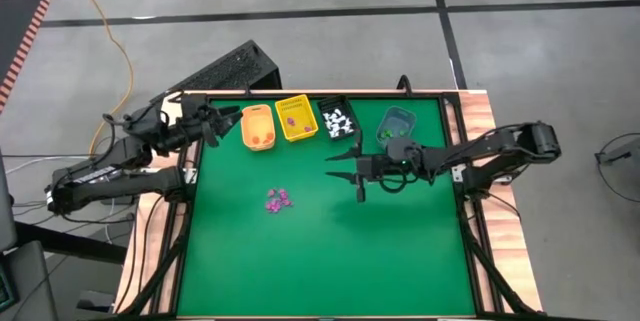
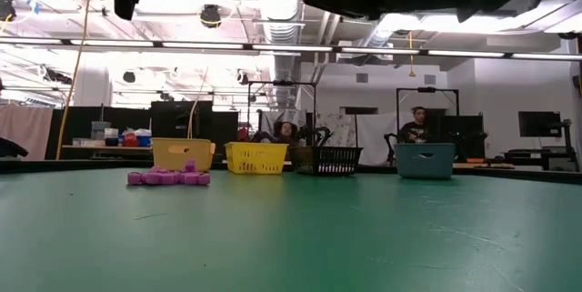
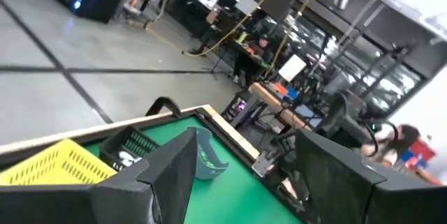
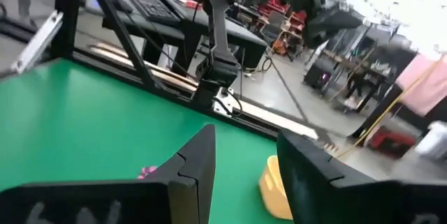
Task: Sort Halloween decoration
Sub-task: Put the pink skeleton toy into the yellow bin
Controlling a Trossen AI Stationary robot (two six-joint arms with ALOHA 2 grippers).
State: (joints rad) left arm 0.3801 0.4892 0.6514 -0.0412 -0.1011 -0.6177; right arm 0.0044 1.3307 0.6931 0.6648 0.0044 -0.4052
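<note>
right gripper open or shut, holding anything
Open and empty: the right gripper hangs above the green mat, its fingers spread with a clear gap between them in its wrist view.

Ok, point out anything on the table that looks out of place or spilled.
Only the small heap of tiny purple plastic trinkets stands out: it lies loose on the green table mat, in front of the row of four small bins, not in any of them. The blue-grey plastic bin at the row's right end sits slightly askew.

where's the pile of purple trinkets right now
In the high view the purple trinkets lie loose on the green table, left of centre, in front of the orange bin and yellow bin, and left of the right gripper.
</note>
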